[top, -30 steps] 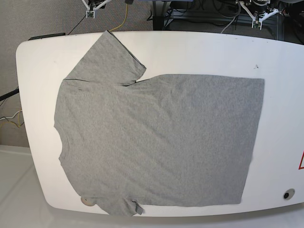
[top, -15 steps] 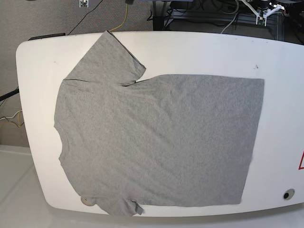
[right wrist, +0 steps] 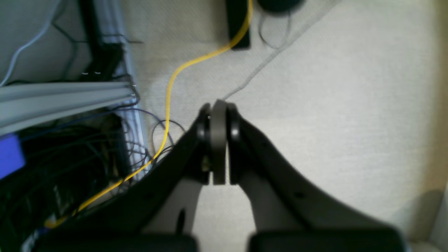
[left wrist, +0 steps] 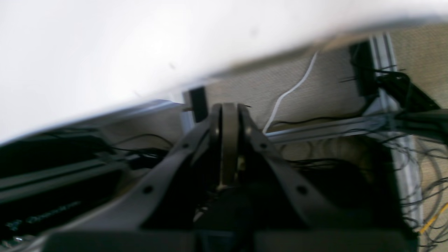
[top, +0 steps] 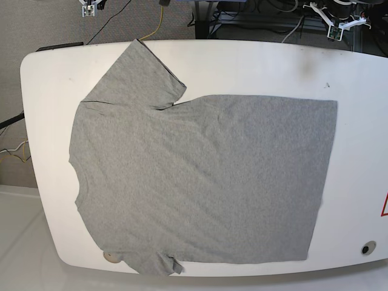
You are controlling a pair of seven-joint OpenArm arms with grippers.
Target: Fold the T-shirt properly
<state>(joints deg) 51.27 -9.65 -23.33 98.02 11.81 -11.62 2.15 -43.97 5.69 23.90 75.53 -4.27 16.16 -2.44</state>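
White table (top: 254, 66), yellow cable (right wrist: 168, 101) on carpet (right wrist: 332, 105)

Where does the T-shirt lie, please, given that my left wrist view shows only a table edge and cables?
Observer: The heather-grey cotton T-shirt lies spread flat on the white rounded table, plain side up, with its collar toward the base view's left.
Operator: How do the sleeves lie?
Observer: The far sleeve is spread flat. The near sleeve is crumpled at the table's near edge.
Operator: And the right gripper?
Observer: The right gripper is shut on nothing, off the table, above beige carpet and a yellow cable.
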